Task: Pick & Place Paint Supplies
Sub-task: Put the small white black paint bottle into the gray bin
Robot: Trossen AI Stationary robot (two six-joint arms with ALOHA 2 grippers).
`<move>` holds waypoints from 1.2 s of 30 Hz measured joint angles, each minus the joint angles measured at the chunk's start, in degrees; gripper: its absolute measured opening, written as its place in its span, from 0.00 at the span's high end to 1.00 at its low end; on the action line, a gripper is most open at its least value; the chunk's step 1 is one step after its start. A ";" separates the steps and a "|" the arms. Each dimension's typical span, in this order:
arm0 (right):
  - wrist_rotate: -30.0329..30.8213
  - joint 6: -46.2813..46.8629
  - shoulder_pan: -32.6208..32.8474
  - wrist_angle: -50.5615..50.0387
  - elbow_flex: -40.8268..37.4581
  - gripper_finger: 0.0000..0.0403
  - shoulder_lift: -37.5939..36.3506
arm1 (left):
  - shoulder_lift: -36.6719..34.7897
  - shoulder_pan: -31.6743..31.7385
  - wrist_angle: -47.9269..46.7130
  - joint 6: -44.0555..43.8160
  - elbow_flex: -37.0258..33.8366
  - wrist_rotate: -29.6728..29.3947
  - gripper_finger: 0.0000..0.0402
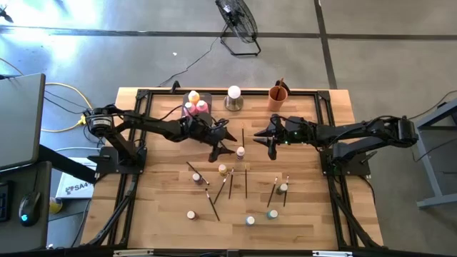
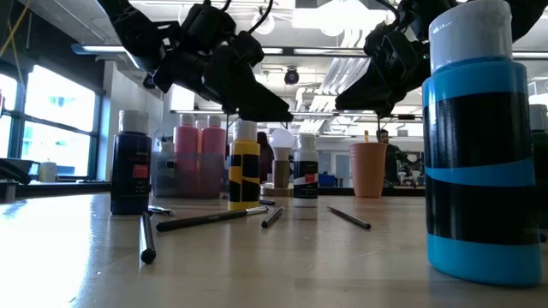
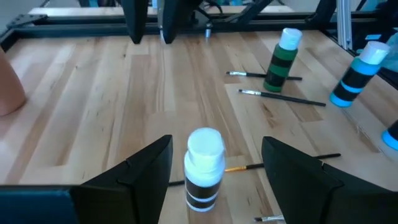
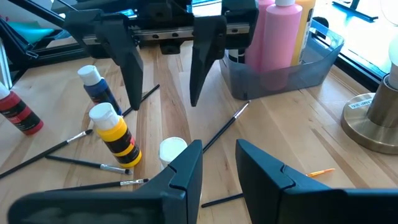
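**A:** Where are your two end effectors right now?

**B:** Your left end effector hangs over the middle of the desk, fingers spread wide. In its wrist view a small white-capped bottle stands upright between the fingers, apart from both. Your right end effector faces it from the other side, also released and holding nothing; its wrist view shows that same white cap just ahead of its fingertips.

**A:** And the rest of the paint supplies?

**B:** From above, you see the small bottles scattered upright across the near half of the desk, with thin dark paintbrushes lying flat among them. The yellow-banded bottle and a blue bottle stand close together, a red bottle farther off. A green-banded bottle and a light blue one stand towards the opposite side.

**A:** Anything already stowed?

**B:** The large pink bottles stand in the grey tray at the far edge, with a yellow one beside them. The white ball on its metal base and the orange cup sit near that tray.
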 joint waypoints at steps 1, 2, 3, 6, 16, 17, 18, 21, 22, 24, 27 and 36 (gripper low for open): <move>0.00 0.00 0.00 0.00 0.00 0.77 0.00 | 0.43 0.00 0.87 0.02 0.00 0.02 0.40; 0.00 0.00 0.00 0.00 0.00 0.77 0.00 | 1.15 0.00 2.35 0.00 0.03 0.12 0.40; 0.00 0.00 0.00 0.00 0.00 0.77 0.00 | 1.79 0.00 2.92 0.01 0.03 0.15 0.40; 0.00 0.00 0.00 0.00 0.00 0.77 0.00 | 4.50 0.00 5.53 -0.01 0.02 -0.75 0.40; 0.02 -0.01 0.00 -0.04 0.00 0.77 0.00 | 7.08 0.02 8.92 -2.50 -0.02 -1.13 0.40; 0.03 0.00 0.00 -0.04 0.01 0.77 0.00 | 7.08 0.02 8.98 -2.50 -0.02 -1.14 0.40; 0.02 0.00 0.00 -0.04 0.00 0.77 0.00 | 7.08 0.02 8.93 -2.51 -0.02 -1.13 0.40; 0.02 -0.02 0.00 -0.04 0.00 0.77 0.00 | 7.59 0.02 9.32 -2.52 -0.02 -1.13 0.40; 0.02 -0.02 0.00 -0.04 0.00 0.77 0.00 | 7.84 0.02 9.27 -2.52 0.00 -1.15 0.40; 0.02 -0.02 0.00 -0.03 0.00 0.77 0.00 | 8.48 0.02 9.95 -2.52 0.00 -1.15 0.40; 0.02 -0.01 0.00 -0.02 0.00 0.77 0.00 | 9.95 0.02 11.85 -2.65 0.02 -1.16 0.40; 0.02 -0.02 0.00 -0.02 0.00 0.77 0.00 | 14.33 0.02 13.15 -3.71 4.36 1.39 0.40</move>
